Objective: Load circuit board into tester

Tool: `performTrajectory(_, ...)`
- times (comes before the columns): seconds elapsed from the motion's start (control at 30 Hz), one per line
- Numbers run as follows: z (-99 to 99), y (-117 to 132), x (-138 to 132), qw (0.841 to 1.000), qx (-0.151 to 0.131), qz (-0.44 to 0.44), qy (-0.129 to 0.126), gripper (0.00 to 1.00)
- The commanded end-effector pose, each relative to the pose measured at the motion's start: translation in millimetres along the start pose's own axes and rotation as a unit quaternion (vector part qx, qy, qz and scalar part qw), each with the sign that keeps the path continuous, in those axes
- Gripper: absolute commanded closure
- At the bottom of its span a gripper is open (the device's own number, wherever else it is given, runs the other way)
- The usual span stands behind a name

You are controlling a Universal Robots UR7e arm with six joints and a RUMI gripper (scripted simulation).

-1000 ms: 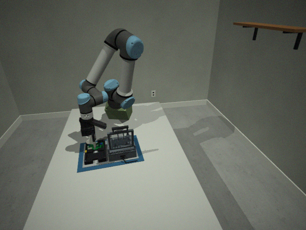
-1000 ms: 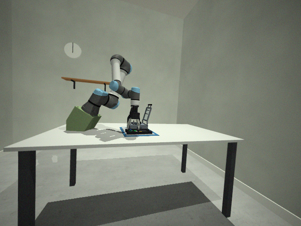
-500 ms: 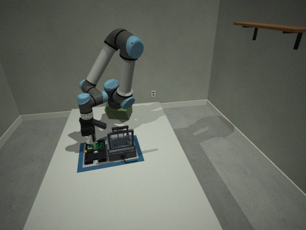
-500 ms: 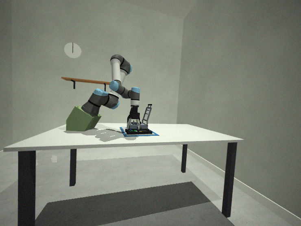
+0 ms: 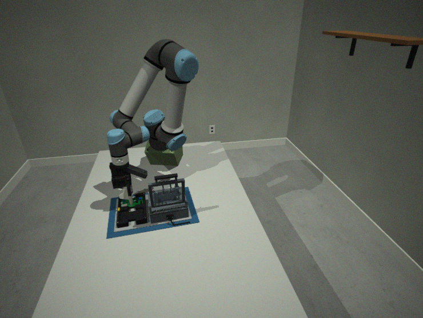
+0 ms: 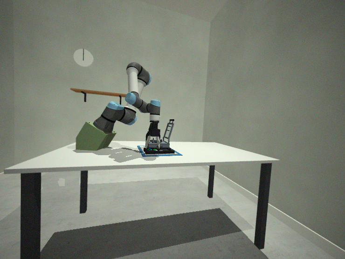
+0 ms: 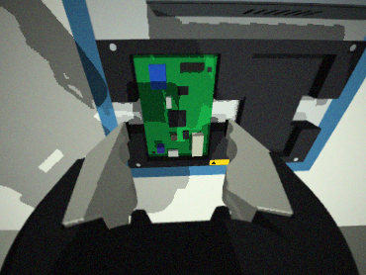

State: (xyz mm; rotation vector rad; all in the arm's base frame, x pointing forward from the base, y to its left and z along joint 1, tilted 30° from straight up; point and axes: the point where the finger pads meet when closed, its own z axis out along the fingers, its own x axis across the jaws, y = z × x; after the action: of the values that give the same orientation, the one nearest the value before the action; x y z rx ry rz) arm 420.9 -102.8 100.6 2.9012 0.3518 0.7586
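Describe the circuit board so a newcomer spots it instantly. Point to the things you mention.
On the white table, a blue-bordered mat (image 5: 111, 225) (image 6: 178, 154) (image 7: 79, 25) carries a flat black tray (image 5: 131, 215) (image 6: 161, 152) (image 7: 277, 74). In one of its recesses lies the green circuit board (image 5: 138, 201) (image 7: 200, 106): the bright green rectangle dotted with blue, white and black parts, unlike the plain black tray.
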Motion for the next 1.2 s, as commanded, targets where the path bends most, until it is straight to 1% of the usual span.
performTrajectory(0.0,-0.2,0.2,0.3,1.0,0.0,0.0,0.0,0.41)
performTrajectory(0.4,1.9,0.2,0.3,1.0,0.0,0.0,0.0,0.41)
performTrajectory(1.17,17.9,0.2,0.3,1.0,0.0,0.0,0.0,0.41)
